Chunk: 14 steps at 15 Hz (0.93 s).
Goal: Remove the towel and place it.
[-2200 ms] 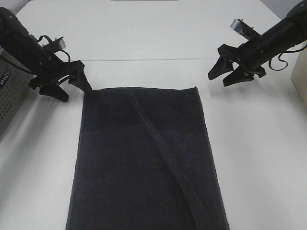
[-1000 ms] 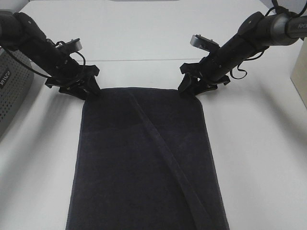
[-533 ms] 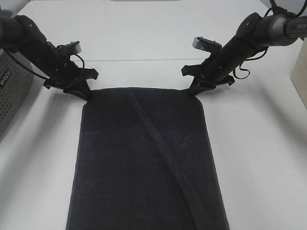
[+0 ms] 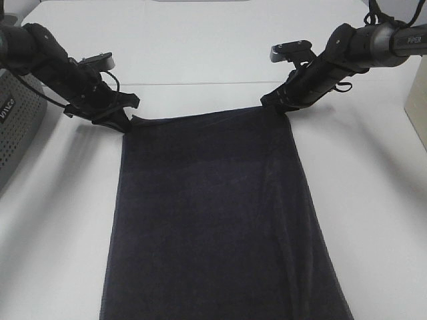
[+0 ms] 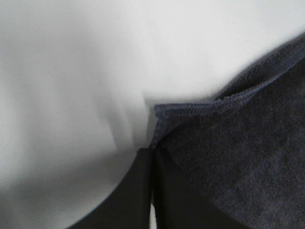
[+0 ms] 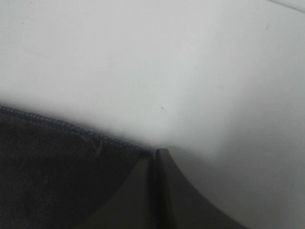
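The dark charcoal towel (image 4: 213, 220) lies stretched from my two grippers across the white table (image 4: 200, 47), its near end running out of the bottom of the exterior view. My left gripper (image 4: 125, 125) is shut on the towel's far left corner, and its hemmed edge shows at the closed jaws in the left wrist view (image 5: 228, 143). My right gripper (image 4: 275, 107) is shut on the far right corner. The right wrist view shows the towel (image 6: 52, 176) meeting the closed jaws.
A grey perforated basket (image 4: 17, 127) stands at the left edge of the table. A tan box (image 4: 419, 100) shows at the right edge. A seam (image 4: 200, 84) crosses the table behind the grippers.
Both grippers have shut on the towel's far corners. The right corner moved back. The diagonal fold across the towel has shifted to the right.
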### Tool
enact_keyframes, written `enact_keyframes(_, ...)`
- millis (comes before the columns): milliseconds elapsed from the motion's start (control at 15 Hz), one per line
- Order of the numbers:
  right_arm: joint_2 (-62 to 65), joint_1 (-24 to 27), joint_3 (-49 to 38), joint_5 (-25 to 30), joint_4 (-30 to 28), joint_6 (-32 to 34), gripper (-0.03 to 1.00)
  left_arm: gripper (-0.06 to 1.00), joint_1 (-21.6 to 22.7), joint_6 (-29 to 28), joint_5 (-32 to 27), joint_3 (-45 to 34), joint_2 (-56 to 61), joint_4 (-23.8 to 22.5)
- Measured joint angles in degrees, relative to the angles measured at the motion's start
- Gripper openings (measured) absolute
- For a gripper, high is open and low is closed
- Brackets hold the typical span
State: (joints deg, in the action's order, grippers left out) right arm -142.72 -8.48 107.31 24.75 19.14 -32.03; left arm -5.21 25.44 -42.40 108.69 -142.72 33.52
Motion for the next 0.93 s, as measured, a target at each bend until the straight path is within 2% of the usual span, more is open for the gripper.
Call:
enact_keyframes(267,-0.2,0.0,-0.2,-2.9,-1.1,-1.7,0.01,0.00,-1.9,3.6,9.2,-0.1,-0.5,-0.2)
enact_keyframes(467,-0.7,0.0,-0.5,-7.8,-1.8,-1.9,0.01,0.00,-4.5,8.7,17.5,-0.3,-1.1,-1.1)
enact_keyframes(533,-1.0,0.0,-0.5,-9.3,-2.3,-3.4,0.01,0.00,-4.9,8.9,19.3,-0.4,-1.3,-1.3)
enact_keyframes(733,-1.2,0.0,-0.6,-11.7,-2.3,-13.5,0.01,0.00,-5.1,9.3,24.6,-0.7,-1.6,-1.6)
enact_keyframes(933,-1.3,0.0,-0.6,-14.7,1.1,-18.2,0.01,0.00,-5.1,9.4,27.0,0.7,-2.3,-2.4)
